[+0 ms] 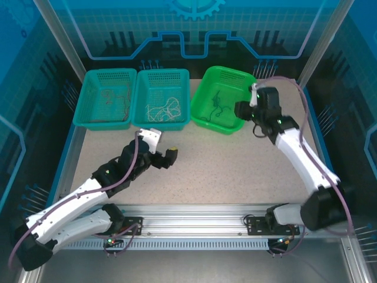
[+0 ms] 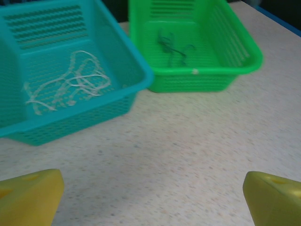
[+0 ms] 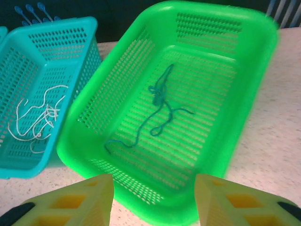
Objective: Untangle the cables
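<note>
Top external view: we list a speckled beige tabletop [image 1: 235, 165] with three perforated plastic baskets along its far edge; the left teal basket [image 1: 103, 125] holds a thin reddish cable [image 1: 109, 97], faint against the mesh; the middle teal basket [image 1: 159, 125], touching the first, holds a white cable [image 1: 162, 109] in loose loops; the bright green basket [image 1: 201, 97], just beside it and turned at an angle, holds a dark green cable [image 1: 217, 109]; the left gripper [image 1: 169, 157] sits over bare table in front of the middle basket; the right gripper [image 1: 241, 109] hangs at the green basket's right rim. Left wrist view: we note its yellow fingers [image 2: 28, 195] at opposite lower corners, spread wide, nothing between them; both nearer baskets lie ahead, cables inside. Right wrist view: we note yellow fingers [image 3: 70, 202] parted and empty; the dark green cable lies loose on the green basket's floor, looped about its middle; the white cable lies in the teal basket at left.
</note>
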`<state>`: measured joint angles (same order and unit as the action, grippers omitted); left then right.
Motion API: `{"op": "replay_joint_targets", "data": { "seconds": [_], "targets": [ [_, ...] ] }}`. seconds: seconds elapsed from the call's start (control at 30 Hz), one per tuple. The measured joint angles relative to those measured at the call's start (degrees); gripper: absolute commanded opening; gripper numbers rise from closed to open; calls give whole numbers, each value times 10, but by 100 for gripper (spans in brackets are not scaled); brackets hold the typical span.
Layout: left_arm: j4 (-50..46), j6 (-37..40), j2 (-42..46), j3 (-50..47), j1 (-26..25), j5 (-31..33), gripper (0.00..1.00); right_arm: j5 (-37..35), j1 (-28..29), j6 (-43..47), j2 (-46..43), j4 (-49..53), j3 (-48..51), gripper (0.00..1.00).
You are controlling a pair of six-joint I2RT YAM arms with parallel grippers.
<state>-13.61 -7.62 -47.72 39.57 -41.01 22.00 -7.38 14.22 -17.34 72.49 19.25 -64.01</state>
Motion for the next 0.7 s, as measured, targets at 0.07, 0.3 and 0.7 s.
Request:
{"op": "replay_joint_targets", "data": {
  "seconds": [0.07,0.3,0.7],
  "targets": [
    [12,0,19,-19,9,30,99,-22,0,10,-56,-27,70,54],
    [25,0,87,-80,38,87,99,-85,-22,38,-136,-132,282,77],
    [30,0,133,-150,57,183,99,-103,-94,78,62,-344,316,89]
  ]
}}
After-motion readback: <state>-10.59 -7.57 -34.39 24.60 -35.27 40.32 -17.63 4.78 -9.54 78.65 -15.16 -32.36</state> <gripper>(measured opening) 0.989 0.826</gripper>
